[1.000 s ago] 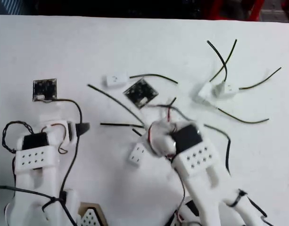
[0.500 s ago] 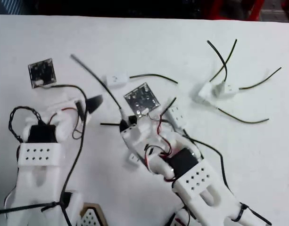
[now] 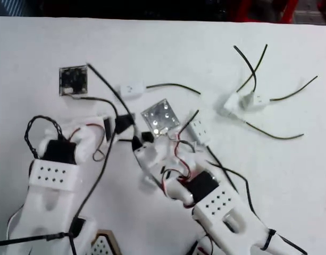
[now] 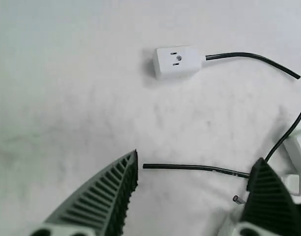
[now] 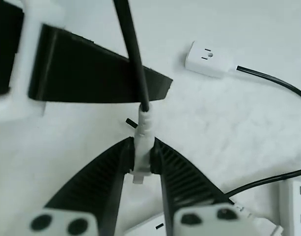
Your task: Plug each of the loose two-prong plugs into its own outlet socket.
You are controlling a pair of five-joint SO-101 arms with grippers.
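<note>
My right gripper (image 5: 140, 146) is shut on a small white two-prong plug (image 5: 142, 129). The plug's black cord (image 5: 132, 54) runs up past the other arm's black finger (image 5: 91, 73). From above, the right gripper (image 3: 139, 142) sits mid-table, and its cord (image 3: 101, 81) trails to the left. My left gripper (image 4: 197, 160) stands open just left of it, seen from above as the left gripper (image 3: 116, 126). A white outlet socket (image 3: 132, 89) with a black cord lies beyond both grippers, and appears as the socket (image 4: 177, 61) and the socket (image 5: 207, 58). A second socket (image 3: 199, 130) lies to the right.
At the back right a cluster of white plugs and sockets (image 3: 245, 101) lies joined, with black cords fanning out. A loose black cord (image 4: 189, 168) crosses between the left fingers. The arms' own wires hang over the middle. The table's far edge (image 3: 163, 19) runs along the back.
The right gripper has moved left with the plug, and its cord still runs up to the left. The left arm has shifted right toward the middle, close beside the right gripper.
</note>
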